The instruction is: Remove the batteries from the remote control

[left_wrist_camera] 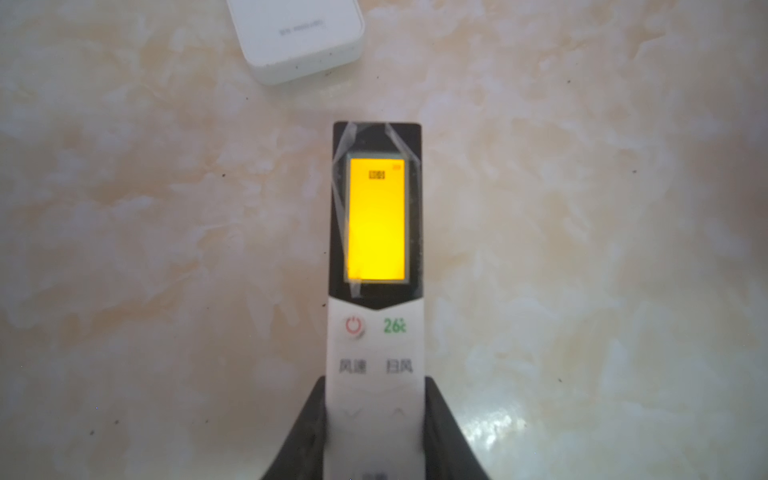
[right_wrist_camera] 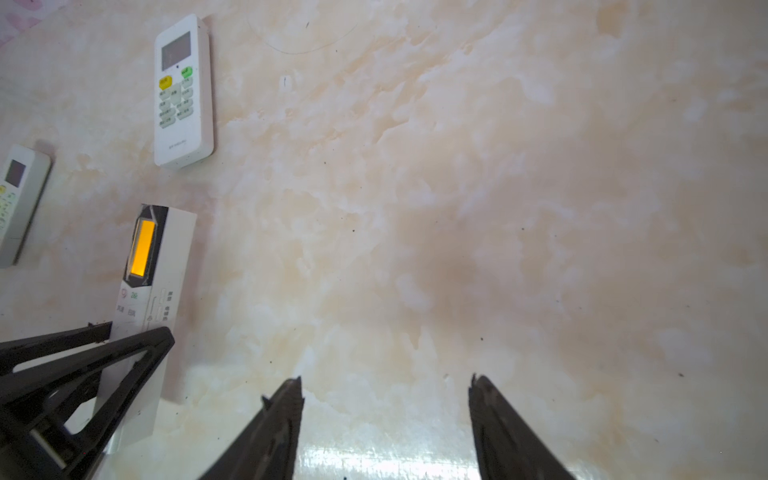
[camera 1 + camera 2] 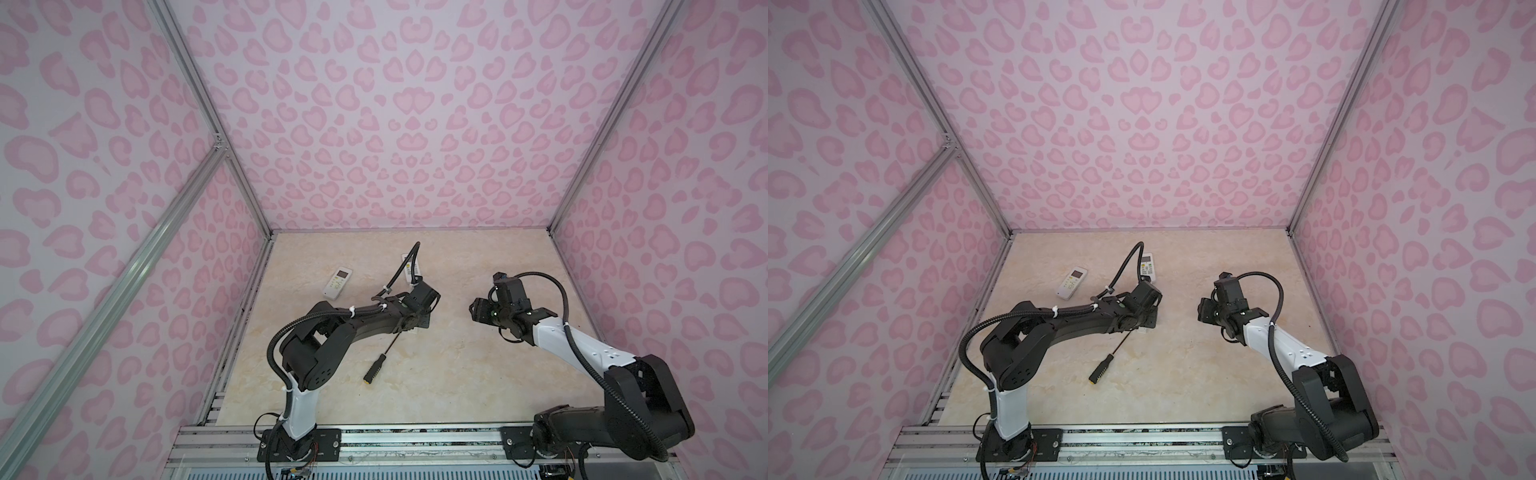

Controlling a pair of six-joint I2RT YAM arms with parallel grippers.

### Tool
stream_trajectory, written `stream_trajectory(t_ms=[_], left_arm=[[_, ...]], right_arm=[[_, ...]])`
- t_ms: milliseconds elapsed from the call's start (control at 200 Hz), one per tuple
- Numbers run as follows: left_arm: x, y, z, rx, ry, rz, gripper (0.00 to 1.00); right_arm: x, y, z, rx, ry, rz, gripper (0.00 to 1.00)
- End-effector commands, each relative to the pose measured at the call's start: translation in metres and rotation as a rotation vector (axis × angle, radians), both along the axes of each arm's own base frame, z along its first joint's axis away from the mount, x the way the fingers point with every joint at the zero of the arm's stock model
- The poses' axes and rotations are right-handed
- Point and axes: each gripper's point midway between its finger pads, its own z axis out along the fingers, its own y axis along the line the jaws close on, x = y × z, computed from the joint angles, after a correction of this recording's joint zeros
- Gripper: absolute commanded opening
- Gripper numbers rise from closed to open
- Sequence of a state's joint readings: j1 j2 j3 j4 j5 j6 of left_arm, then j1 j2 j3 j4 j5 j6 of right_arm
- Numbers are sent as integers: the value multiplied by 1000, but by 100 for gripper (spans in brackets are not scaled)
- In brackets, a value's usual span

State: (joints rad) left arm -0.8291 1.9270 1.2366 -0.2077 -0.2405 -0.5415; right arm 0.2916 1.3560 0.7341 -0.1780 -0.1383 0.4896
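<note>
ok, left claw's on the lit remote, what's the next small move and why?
Probably lift the lit remote and flip it: left claw pinches its sides, buttons up, back hidden, no batteries showing; right claw hangs open nearby.

The tabletop (image 3: 457, 374) looks like cream marbled stone, smooth and glossy. The slim remote (image 1: 376, 345) is matt white plastic with a glossy black head under wrinkled clear film, and the fingers (image 1: 440, 424) of the left gripper (image 1: 376, 380) look like matt black plastic. Along the table's 6 o'clock edge runs a ribbed bare-metal rail (image 3: 415, 442).
</note>
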Motion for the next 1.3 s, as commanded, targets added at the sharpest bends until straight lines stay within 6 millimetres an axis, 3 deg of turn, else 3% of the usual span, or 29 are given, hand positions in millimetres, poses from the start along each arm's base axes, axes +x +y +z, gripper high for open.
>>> stream_trajectory(t_ms=[0,150,270,370,455,670,890,1020,1295], left_arm=[[-2,-19,35,-103,-40,-86,15],[-14,-35,68,-211,-66,-210,11],[-32,-49,81,-293,-73,-347,14],[-47,-61,83,-350,-25,-445,15],[-51,-59,80,-384,-13,-432,11],[-61,-59,83,-506,-14,-454,4],[-71,-61,87,-580,-34,-547,3],[-73,-60,86,-614,-22,-570,3],[-57,-52,88,-720,-2,-497,3]], right_arm=[[0,9,12,71,5,24,61],[9,21,35,163,-22,54,58],[19,31,47,221,-36,78,54],[26,39,52,259,-28,93,49],[28,46,53,293,-19,113,43],[34,52,48,340,8,120,41],[50,62,46,445,19,125,35],[61,68,41,481,22,118,28],[79,82,35,622,22,103,2]])
